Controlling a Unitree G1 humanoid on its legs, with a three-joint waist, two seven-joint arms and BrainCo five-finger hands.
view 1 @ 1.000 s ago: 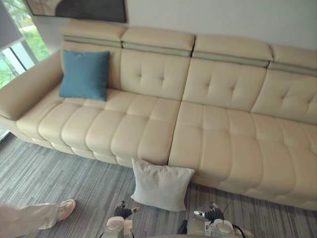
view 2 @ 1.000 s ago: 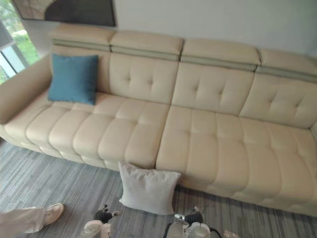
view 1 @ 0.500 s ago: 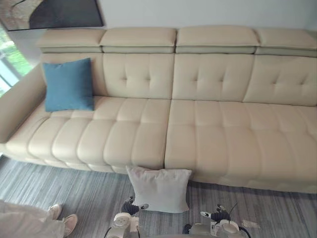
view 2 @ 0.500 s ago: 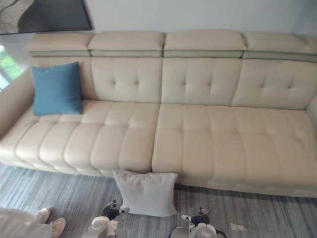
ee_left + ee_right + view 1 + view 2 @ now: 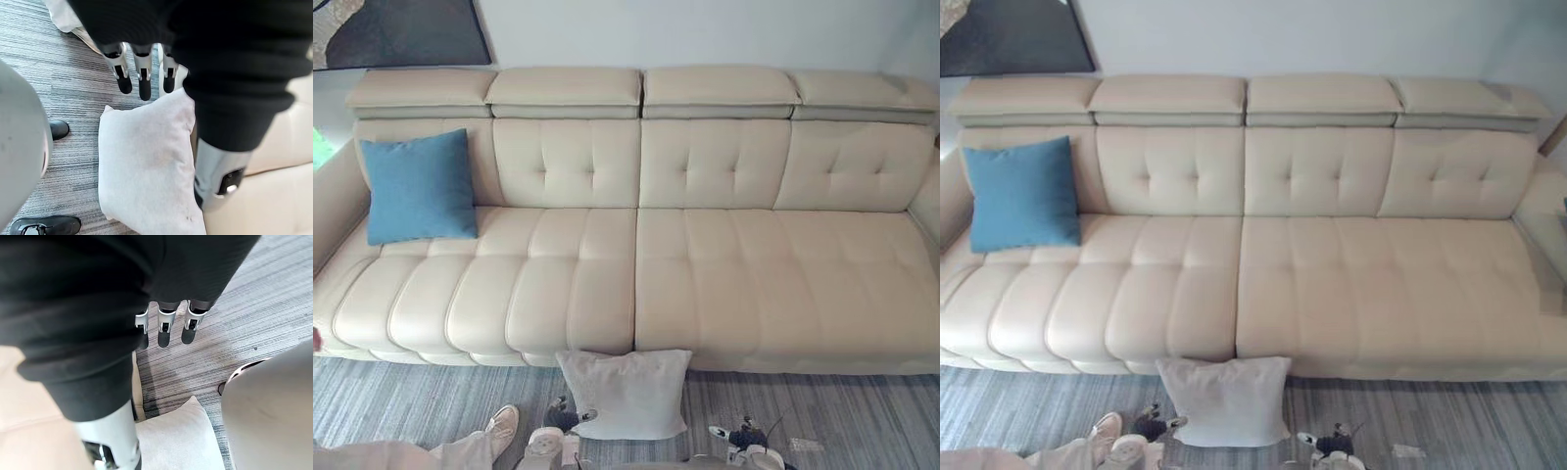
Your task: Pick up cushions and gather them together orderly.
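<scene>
Now the view has turned square to the sofa [image 5: 724, 264]; the white cushion [image 5: 625, 394] waits ahead, ungrasped, left hand [image 5: 143, 78] and right hand [image 5: 164, 330] with straight, empty fingers.

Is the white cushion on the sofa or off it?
Off: the white cushion sits on the carpet, right in front of the sofa.

You've got 2 cushions in front of you. Blue cushion [image 5: 419, 186] sits upright at the left end of the cream sofa [image 5: 705, 284], leaning on the backrest. White cushion [image 5: 625, 394] stands on the grey carpet [image 5: 401, 401], propped vs. the sofa front, approx. centre. Left hand [image 5: 566, 416] is just beside its lower-left corner; right hand [image 5: 741, 432] is apart, to the right. Person's shoe [image 5: 501, 429] at bottom left.
</scene>
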